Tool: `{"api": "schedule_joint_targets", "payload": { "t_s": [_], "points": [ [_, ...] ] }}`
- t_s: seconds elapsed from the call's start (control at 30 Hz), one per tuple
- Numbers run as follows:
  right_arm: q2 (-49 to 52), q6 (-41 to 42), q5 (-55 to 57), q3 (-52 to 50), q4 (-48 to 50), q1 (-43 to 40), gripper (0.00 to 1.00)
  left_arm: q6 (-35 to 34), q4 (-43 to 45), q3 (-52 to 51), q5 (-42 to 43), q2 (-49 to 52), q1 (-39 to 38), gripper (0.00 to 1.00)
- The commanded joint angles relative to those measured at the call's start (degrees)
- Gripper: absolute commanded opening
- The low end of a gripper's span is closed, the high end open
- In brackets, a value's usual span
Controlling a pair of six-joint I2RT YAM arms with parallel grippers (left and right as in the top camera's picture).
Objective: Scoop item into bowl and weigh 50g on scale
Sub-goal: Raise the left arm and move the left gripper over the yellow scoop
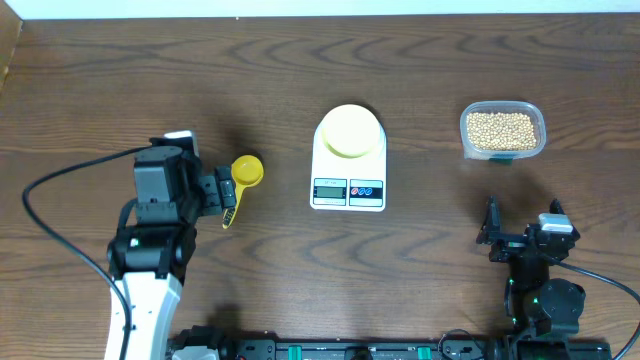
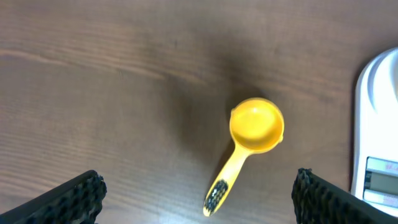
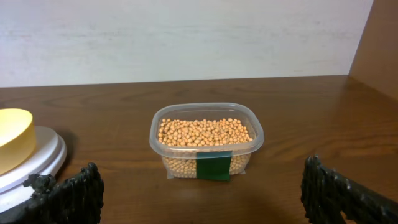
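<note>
Dark wood-grain surface (image 1: 90, 80), matte, carries everything. Both claws are spread wide and hold nothing: the left claw (image 2: 198, 200) hangs over the left part of the surface, the right claw (image 3: 208, 202) is raised at the right front. Scale (image 1: 348, 170): flat white rectangle of smooth plastic at centre, grey display and two round buttons facing the robot; the reading is too small to tell. Tub (image 1: 502, 130): clear, thin-walled, rounded corners, dark green label (image 3: 212, 168), back right, straight ahead of the right claw and well apart from it. Bowl (image 1: 350, 131): small, round, pale yellow-green, resting on the scale's platform; it looks empty to us. Scoop (image 2: 249, 140): glossy bright yellow plastic, round cup, slim handle, lying flat between left claw and scale. Key relation: the handle end lies below the left claw, between its fingers, with the long axis running away from the claw and slightly towards the scale, cup at the far end. The left arm is much the nearer, so we judge it should take the handle. Beans (image 3: 204, 132): small, round, tan, all in the tub, nearly to its rim.
</note>
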Motion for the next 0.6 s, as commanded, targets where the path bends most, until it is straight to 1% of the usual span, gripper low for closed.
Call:
{"api": "schedule_joint_targets", "payload": {
  "t_s": [0.0, 0.17, 0.33, 0.47, 0.57],
  "points": [
    [-0.26, -0.63, -0.26, -0.09, -0.22, -0.15, 0.99, 3.17, -1.09, 3.54, -0.26, 3.34, 0.52, 0.98],
    [-0.26, -0.63, -0.26, -0.09, -0.22, -0.15, 0.99, 5.05, -3.8, 9.25, -0.28, 8.87, 0.63, 0.98],
    [-0.26, -0.63, -0.26, -0.09, -0.22, -0.15, 0.99, 8.92, -6.88, 15.3, -0.26, 15.39, 0.63, 0.98],
    [-0.26, -0.66, -0.26, -0.09, -0.22, -0.15, 0.99, 9.46, -8.96, 19.5, -0.26, 20.09, 0.63, 0.98],
    [-0.26, -0.63, -0.26, -0.09, -0.22, -0.15, 0.99, 11.93, -11.04, 22.56, -0.26, 23.19, 0.63, 0.98]
  ]
}}
